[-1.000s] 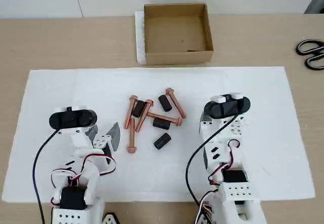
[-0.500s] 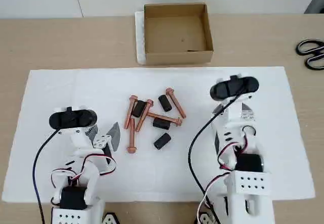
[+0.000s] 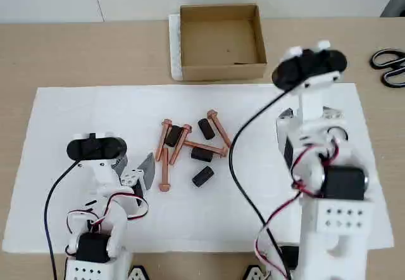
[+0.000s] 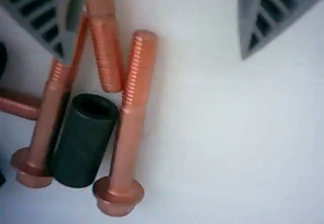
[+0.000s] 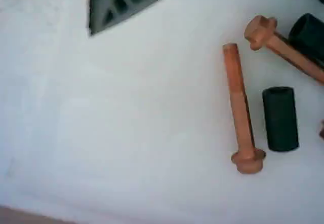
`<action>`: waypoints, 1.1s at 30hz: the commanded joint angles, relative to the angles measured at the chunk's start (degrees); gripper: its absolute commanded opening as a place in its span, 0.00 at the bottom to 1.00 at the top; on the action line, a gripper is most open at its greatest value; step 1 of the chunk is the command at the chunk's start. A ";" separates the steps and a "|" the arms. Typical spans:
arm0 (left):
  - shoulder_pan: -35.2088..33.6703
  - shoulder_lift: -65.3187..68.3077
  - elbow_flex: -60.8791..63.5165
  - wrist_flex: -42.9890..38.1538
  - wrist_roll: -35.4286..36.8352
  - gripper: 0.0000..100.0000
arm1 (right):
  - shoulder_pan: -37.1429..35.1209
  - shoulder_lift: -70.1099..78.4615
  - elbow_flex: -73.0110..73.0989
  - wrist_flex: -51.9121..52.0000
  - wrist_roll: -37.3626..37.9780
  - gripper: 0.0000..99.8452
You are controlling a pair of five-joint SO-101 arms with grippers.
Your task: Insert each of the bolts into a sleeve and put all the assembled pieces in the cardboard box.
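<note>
White sheet [image 3: 76, 115], right arm [image 3: 313, 140] raised, bolts [image 3: 164, 172] unmoved

Bolts [image 3: 164, 175] and sleeves [image 3: 202, 176] lie clustered at the centre of a sheet [image 3: 76, 115] on the bench [image 3: 76, 52]. The cardboard box [image 3: 218, 72] stands just behind the sheet. Scissors [image 3: 389, 64] lie at the bench's right edge.

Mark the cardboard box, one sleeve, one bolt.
cardboard box [image 3: 219, 72], high view, front wall.
sleeve [image 4: 83, 140], left wrist view, middle of its side.
bolt [image 5: 239, 107], right wrist view, mid-shank.
</note>
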 commanded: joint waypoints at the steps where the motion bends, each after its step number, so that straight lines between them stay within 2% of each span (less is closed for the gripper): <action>1: -0.44 -0.79 -0.66 -1.23 -0.18 0.21 | 0.13 12.35 -16.88 9.98 0.44 0.18; 6: -8.88 -0.79 -5.58 2.55 -2.90 0.21 | 0.04 29.49 -34.64 22.20 0.44 0.18; 10: -13.10 -0.70 -10.15 6.68 -7.30 0.21 | 0.04 35.30 -39.12 22.02 0.09 0.18; 16: -13.71 4.31 -18.68 11.34 -7.82 0.21 | -1.19 35.74 -39.21 19.47 0.18 0.18; 26: -14.24 43.78 -50.33 13.45 -7.82 0.21 | -6.81 37.23 -38.42 21.23 -0.09 0.18; 30: -14.24 58.11 -62.81 20.40 -7.91 0.21 | -11.30 42.24 -36.75 20.97 -3.60 0.18; 33: -14.33 65.76 -68.44 21.89 -7.74 0.21 | -14.02 48.84 -36.75 19.47 -8.44 0.18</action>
